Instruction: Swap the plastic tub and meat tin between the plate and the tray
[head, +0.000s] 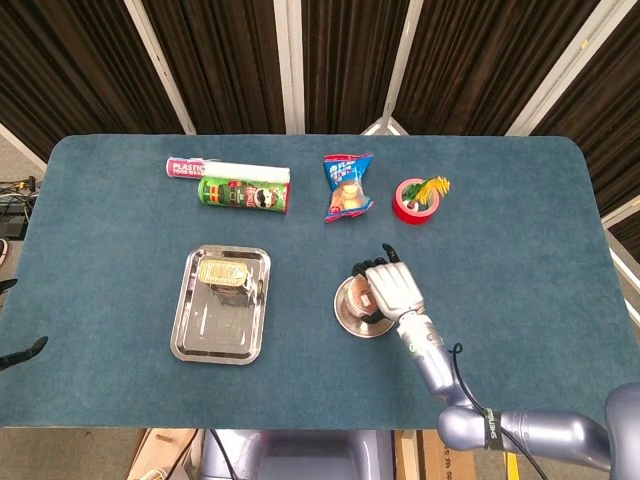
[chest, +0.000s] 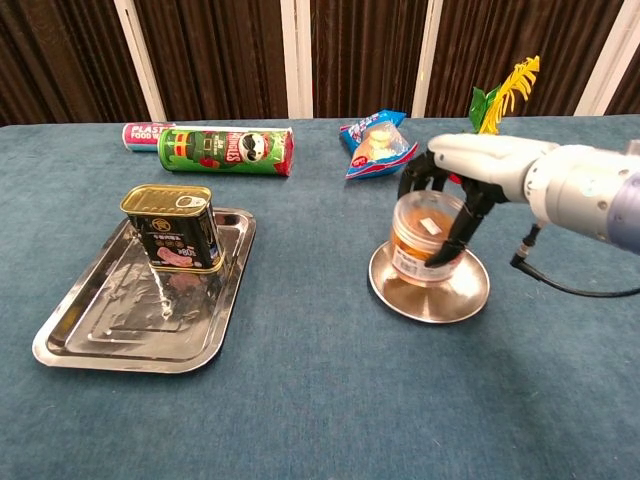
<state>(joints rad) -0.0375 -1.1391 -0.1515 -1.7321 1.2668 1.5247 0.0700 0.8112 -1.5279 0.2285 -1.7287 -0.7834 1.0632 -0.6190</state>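
The plastic tub (chest: 425, 237) is gripped from the side by the right hand (chest: 462, 172), fingers (chest: 446, 240) closed round it, seemingly lifted clear of the plate (chest: 430, 290) to free that spot.

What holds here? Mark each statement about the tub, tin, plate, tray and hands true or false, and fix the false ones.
1. The right hand grips the tub. True.
2. The tub stands flat on the plate. False: it is tilted and raised above the plate in the hand's grasp.
3. The tin stands on the tray. True.
4. The left hand holds the tin. False: nothing touches the tin, and the left hand shows in neither view.
5. The chips can stands upright by the tray. False: it lies on its side farther back on the table.
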